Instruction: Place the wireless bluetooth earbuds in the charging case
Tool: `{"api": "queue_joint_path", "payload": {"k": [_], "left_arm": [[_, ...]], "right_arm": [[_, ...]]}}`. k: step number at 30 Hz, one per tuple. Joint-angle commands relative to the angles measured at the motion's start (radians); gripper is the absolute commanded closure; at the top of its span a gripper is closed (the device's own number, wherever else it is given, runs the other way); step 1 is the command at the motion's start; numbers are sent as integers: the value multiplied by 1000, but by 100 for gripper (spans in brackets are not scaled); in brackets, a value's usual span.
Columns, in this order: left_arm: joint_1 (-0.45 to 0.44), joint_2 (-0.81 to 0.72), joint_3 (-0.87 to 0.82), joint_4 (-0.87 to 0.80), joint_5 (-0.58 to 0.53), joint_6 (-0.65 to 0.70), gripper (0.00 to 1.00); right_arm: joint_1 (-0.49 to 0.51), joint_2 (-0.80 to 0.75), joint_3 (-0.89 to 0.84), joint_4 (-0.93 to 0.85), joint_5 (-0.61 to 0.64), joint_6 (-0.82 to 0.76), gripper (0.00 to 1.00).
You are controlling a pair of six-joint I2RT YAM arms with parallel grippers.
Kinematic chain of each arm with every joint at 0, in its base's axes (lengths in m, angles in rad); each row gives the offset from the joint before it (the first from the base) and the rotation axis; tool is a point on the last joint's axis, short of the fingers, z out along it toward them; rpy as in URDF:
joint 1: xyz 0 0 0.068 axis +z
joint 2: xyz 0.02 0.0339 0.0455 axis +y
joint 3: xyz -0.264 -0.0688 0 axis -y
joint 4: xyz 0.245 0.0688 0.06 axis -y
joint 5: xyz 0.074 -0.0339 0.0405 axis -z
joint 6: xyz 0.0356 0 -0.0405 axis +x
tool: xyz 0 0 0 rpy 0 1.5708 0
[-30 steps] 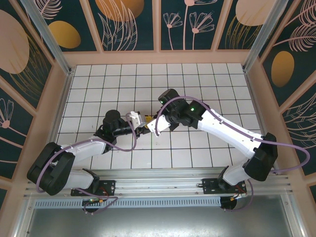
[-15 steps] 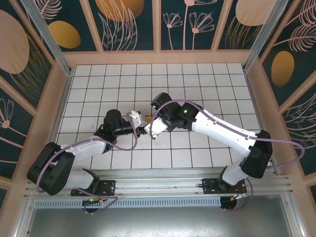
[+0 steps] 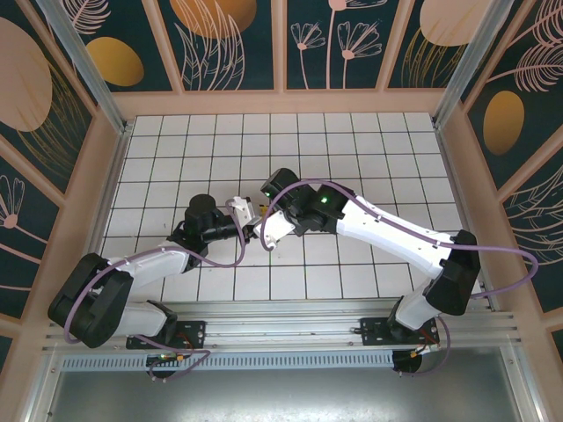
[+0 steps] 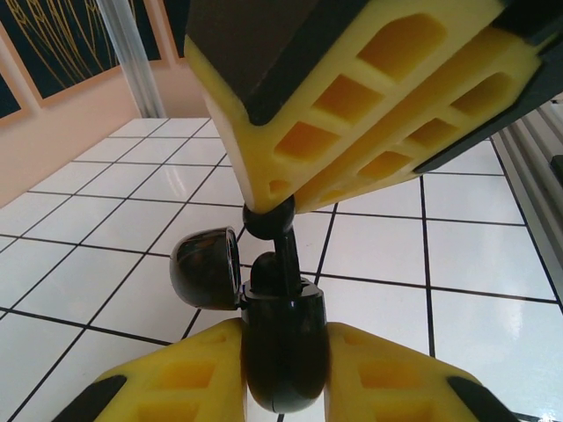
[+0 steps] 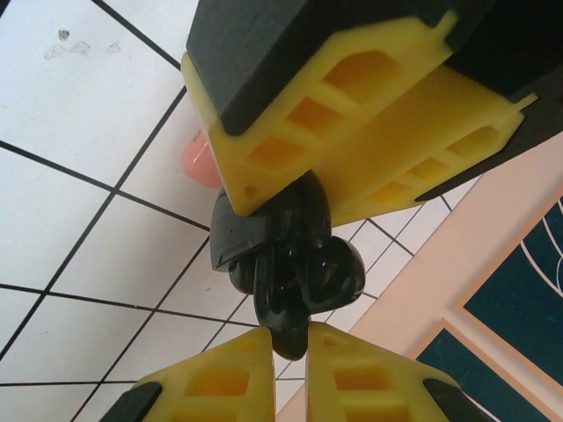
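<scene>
A glossy black earbud, pinched at its rounded head by the closed right gripper, pointed its stem straight into the open charging case clamped in the left gripper, its long axis running claw to claw above the tiled table.

White tiled floor, floral wall panels

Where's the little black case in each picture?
Top view: the black case is a tiny dark spot where the two arms meet, mid-table; too small for detail.
Left wrist: the black case sits bottom middle, pinched in the left gripper, lid open to the left.
Right wrist: the black case is in the middle, under the yellow fingers coming from the top.
Shared landmark: the white tiles with black lines.
</scene>
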Motion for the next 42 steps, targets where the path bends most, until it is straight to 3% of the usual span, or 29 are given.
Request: {"api": "queue_joint_path", "payload": {"k": [1,14,25,32,42], "left_arm": [[-7,-20,42,57,6,-15,77],[-7,-26,31,91,17,-41,77],[-7,-30,-8,203,53,-68,77],[-7,-4,-69,376,38,-93,78],[-7,-3,-98,452,29,-105,78]], "right_arm": [[25,16,17,-17,-111,29,87],[-43,-12,-20,30,-196,90,87],[-220,-132,-97,160,-596,162,87],[-328,-210,-162,255,-811,217,87],[-400,-256,-229,353,-974,331,83]]}}
